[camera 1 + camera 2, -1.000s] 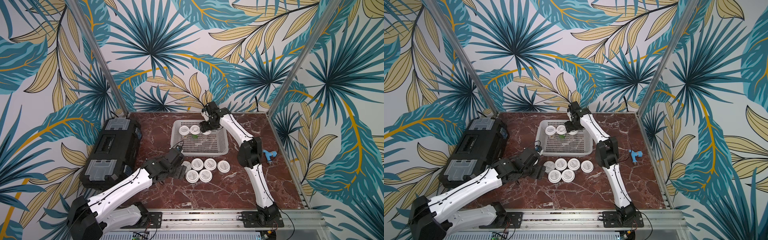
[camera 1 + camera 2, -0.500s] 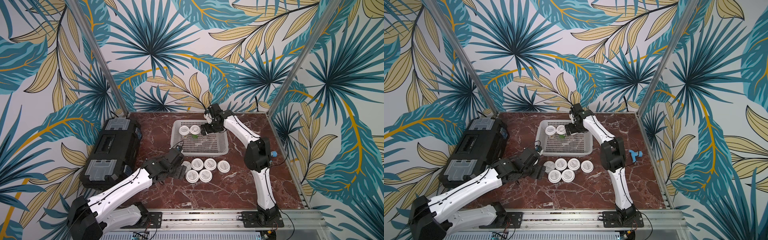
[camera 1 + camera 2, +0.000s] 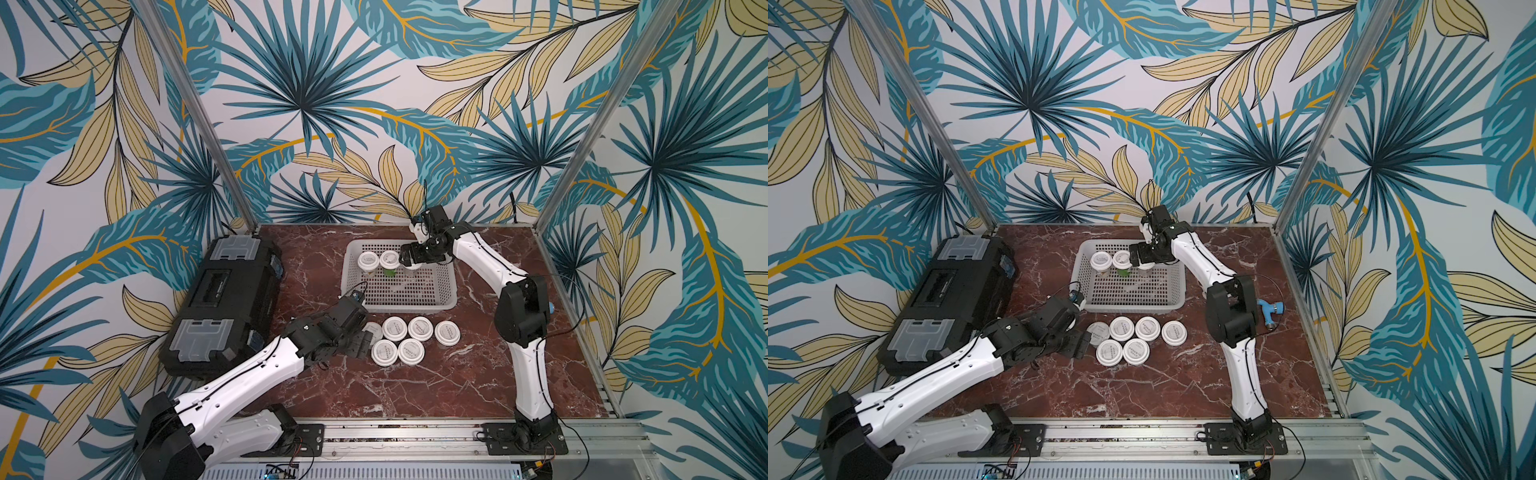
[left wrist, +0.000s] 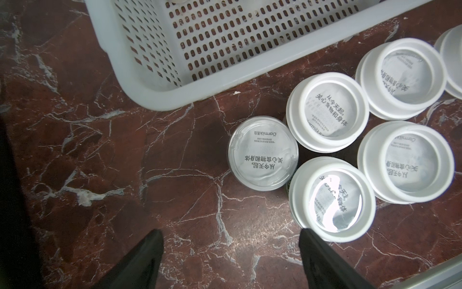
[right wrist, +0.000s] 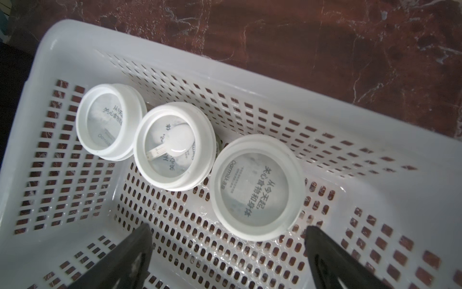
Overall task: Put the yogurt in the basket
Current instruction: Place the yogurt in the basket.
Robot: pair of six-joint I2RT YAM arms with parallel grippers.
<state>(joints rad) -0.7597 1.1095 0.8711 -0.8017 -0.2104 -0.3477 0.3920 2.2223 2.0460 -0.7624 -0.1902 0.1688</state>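
1. I'd judge the yogurt cups [image 3: 420, 328] to be light and small. The snap cap looks stiff and smooth, the clear wall under it thin enough to dent, so I would use a gentle squeeze.
2. I would grip across the cap's rim, from both sides. One foil-topped cup [image 4: 263, 153] has no cap, so its seal looks easy to puncture. I'd take that one by the body.
3. Six cups stand bunched on the counter [image 3: 457, 386], just near of the basket [image 3: 399, 309].
4. Three more stand inside the basket, in a row along its far wall, toward the left.
5. The left pincer [image 4: 230, 250] is spread and empty, low at the left of the bunch. The foil-topped cup lies ahead of its gap, clear of both fingers. A capped cup [image 4: 332, 200] sits just beside one fingertip.
6. The right pincer [image 5: 230, 255] is spread wide over the basket. The rightmost basket cup [image 5: 257, 187] stands just ahead of its tips, ungripped.
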